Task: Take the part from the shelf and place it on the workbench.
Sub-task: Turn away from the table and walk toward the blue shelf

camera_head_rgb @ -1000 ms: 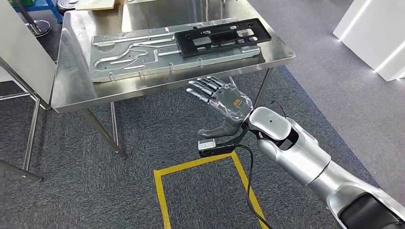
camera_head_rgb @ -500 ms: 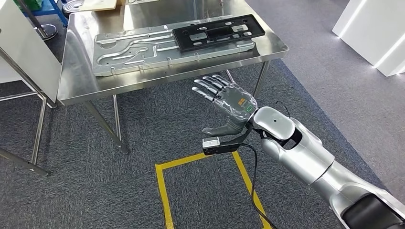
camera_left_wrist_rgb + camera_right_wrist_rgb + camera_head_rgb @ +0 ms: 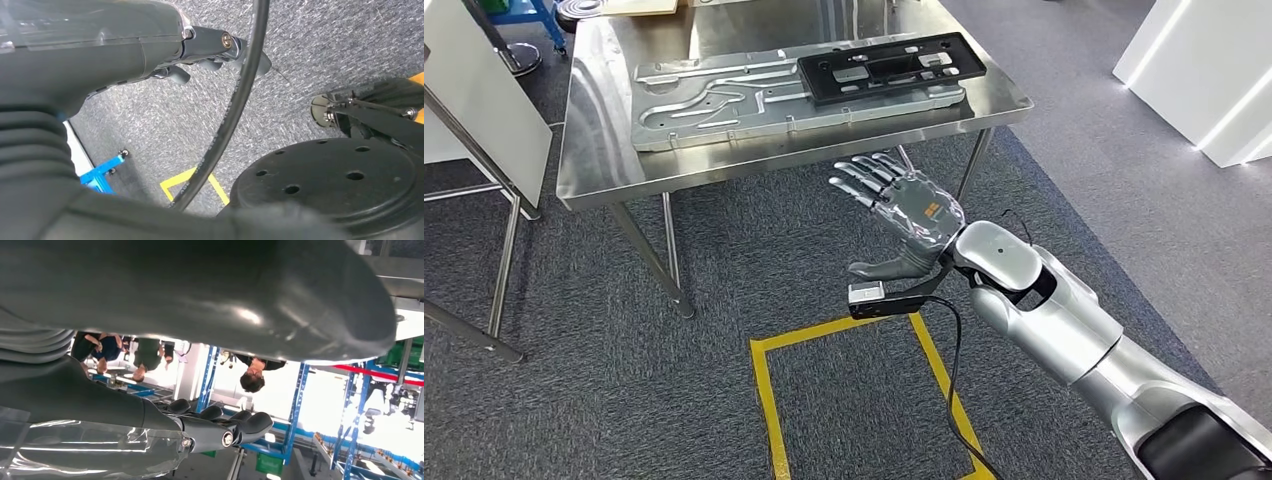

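Black plastic part (image 3: 891, 67) near the workbench (image 3: 604, 180) front-right corner looks light, stiff; grip its long edges. Right hand (image 3: 902, 215) spread, empty; left hand (image 3: 150, 45) unclear.

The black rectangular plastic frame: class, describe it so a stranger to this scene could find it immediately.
Start at the shiny steel workbench. On it lies a long grey stamped metal plate, and the black rectangular plastic frame rests on that plate's right-hand end. It is the only black thing on the bench, with cut-out slots showing grey through it.
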Tool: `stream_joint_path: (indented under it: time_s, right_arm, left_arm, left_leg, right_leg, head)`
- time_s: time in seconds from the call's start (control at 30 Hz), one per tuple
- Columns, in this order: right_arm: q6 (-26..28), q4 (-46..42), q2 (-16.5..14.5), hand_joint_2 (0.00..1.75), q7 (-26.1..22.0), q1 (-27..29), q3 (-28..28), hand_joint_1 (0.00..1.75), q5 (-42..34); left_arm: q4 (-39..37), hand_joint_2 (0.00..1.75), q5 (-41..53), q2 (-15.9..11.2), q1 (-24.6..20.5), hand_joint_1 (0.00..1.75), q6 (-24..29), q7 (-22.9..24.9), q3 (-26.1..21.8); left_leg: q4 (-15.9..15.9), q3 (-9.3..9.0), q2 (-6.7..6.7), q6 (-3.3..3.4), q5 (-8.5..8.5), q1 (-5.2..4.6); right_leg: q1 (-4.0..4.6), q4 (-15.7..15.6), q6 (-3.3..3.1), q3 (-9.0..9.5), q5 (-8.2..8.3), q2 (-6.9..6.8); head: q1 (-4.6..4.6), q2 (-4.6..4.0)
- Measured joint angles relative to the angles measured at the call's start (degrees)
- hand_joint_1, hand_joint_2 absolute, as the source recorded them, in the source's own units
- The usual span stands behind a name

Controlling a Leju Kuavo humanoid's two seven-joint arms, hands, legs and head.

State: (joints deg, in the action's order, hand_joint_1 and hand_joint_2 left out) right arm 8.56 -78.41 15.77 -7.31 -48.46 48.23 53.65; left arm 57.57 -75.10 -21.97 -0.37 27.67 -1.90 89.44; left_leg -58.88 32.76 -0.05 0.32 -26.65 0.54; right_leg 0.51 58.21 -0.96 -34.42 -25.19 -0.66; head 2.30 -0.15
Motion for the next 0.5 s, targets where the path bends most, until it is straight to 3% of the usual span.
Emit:
stream_joint_path:
  time_s: [0.5]
  right_arm:
    - [-2.28,0.34,0.27,0.0,-1.01,-0.56,-0.02,0.0,-2.24]
  left_arm:
    - [-0.04,0.0,-0.56,0.0,-0.2,0.0,-0.91,-0.7,0.0]
  left_leg:
    - [-0.14,0.68,0.0,0.14,0.31,-0.26]
  right_leg:
    - [-0.31,-0.01,0.96,-0.73,0.49,-0.01]
  head:
    - [0.0,0.0]
